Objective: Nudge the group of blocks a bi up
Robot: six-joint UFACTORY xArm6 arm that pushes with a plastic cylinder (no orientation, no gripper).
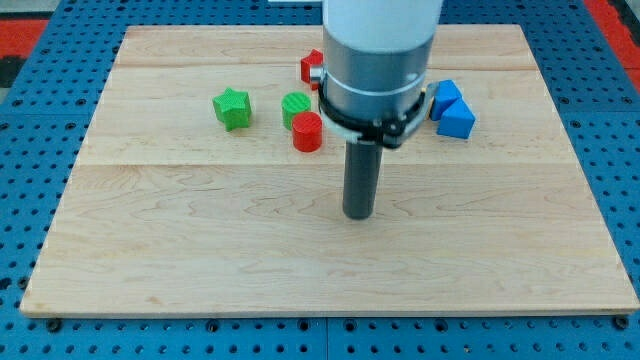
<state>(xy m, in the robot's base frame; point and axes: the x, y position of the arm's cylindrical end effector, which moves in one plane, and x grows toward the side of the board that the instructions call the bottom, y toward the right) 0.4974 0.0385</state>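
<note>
The robot has no jaws, only a rod, and its tip (359, 214) sits on the wooden board (200, 250) at about 5 o'clock from the red cylinder (307, 131) and green block (296, 107), below the group, likely ready to push it up.

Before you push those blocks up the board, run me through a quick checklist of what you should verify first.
1. My tip sits below the group: ok.
2. Tip touching no block: ok.
3. Red cylinder and green block close together: ok.
4. Green star stands apart at the view's left: ok.
5. Blue blocks apart at the view's right: ok.
6. Red block behind my arm, position fully seen: cannot tell.
</note>
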